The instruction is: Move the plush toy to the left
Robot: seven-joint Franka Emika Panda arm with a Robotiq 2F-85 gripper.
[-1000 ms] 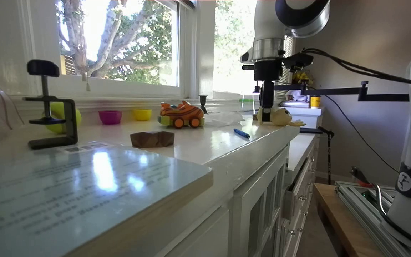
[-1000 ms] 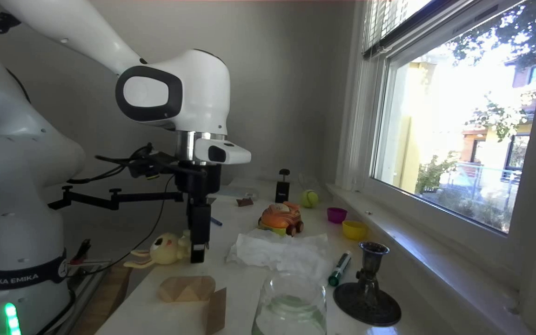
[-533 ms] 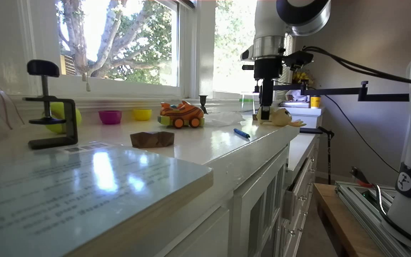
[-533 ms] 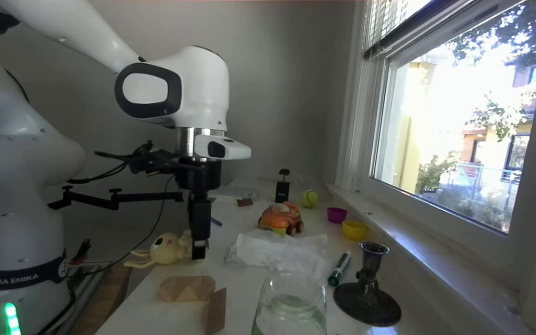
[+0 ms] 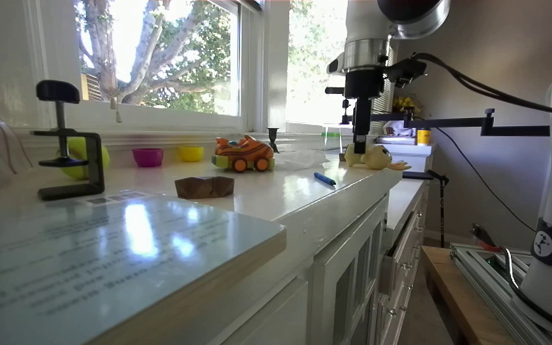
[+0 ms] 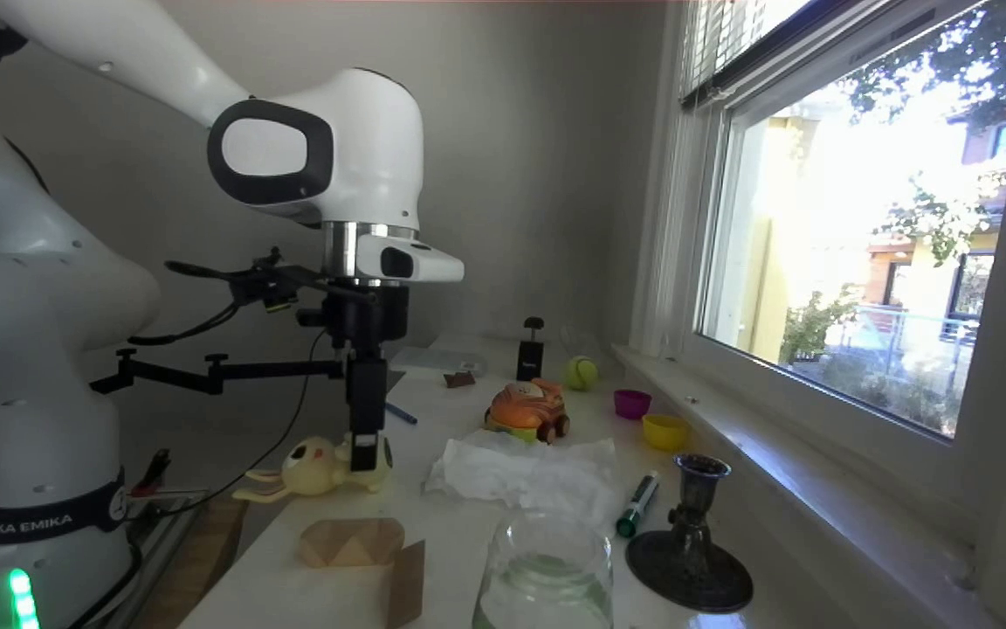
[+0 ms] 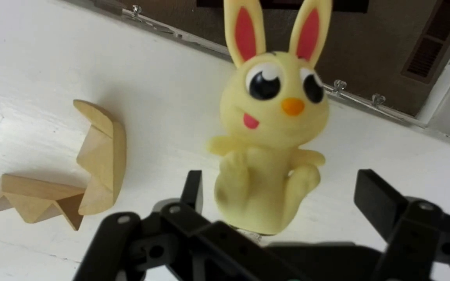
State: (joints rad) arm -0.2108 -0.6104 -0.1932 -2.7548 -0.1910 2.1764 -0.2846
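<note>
Plush toy (image 7: pixel 270 136), a yellow rabbit, lies face up at the robot-side edge of the counter (image 7: pixel 170 117), ears overhanging. Gripper (image 7: pixel 281 191) spread wide, holding nothing; toy shows off-centre between jaws. If grasping: centre on trunk, descend, squeeze gently. Tan faceted pieces (image 7: pixel 106 164) near; blue marker (image 5: pixel 324 179) along same edge may obstruct leftward travel.

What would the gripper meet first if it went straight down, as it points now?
Probably the white countertop: the gripper is open, its fingers apart on either side of the rabbit toy in the wrist view. Depth is unclear, so brushing the toy first is possible.
</note>
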